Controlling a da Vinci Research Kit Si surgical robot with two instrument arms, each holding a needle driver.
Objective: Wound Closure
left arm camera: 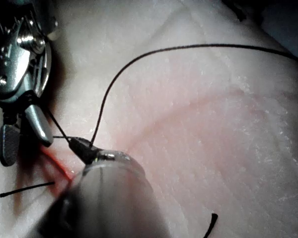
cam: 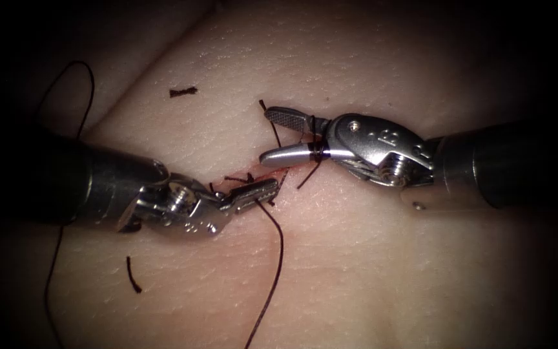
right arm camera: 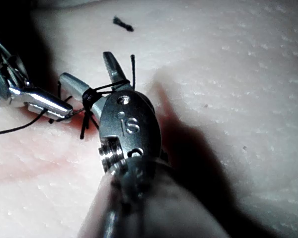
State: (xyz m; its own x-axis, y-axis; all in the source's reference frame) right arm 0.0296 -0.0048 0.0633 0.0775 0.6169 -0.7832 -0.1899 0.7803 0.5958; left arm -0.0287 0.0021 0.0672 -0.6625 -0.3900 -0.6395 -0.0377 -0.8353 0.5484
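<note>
The right claw (cam: 278,136) stands apart, thread (cam: 272,274) wound around its jaw roots. The left claw (cam: 253,194) is clamped on that thread at the cut (cam: 272,176) on the tissue (cam: 369,271) — limp, slippery stuff, probably best gripped near the knot.

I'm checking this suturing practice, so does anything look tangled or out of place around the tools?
Yes. Thread is wound around the right tool at the base of its open jaws. The left tool is shut on thread at the cut. Loose cut ends lie on the tissue.
</note>
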